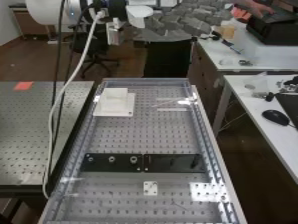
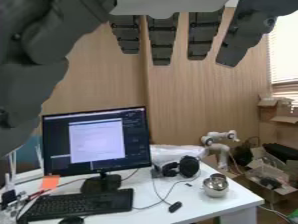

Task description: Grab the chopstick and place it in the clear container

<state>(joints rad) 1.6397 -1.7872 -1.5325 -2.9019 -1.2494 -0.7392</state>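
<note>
Right, the hand (image 1: 183, 23) hung wide, fingers straight, up higher than the white block (image 1: 116, 103) on the worktop (image 1: 143, 135).

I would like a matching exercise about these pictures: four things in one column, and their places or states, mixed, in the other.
Column 1
1. Hand
2. Headphones
3. White stepped block
4. Black plates

Column 2
A. Near the far end of the middle perforated bench
B. Fingers straight
C. End to end, crosswise on that bench
D. On a white desk, beside a monitor

Right pairs: 1-B, 2-D, 3-A, 4-C
</note>
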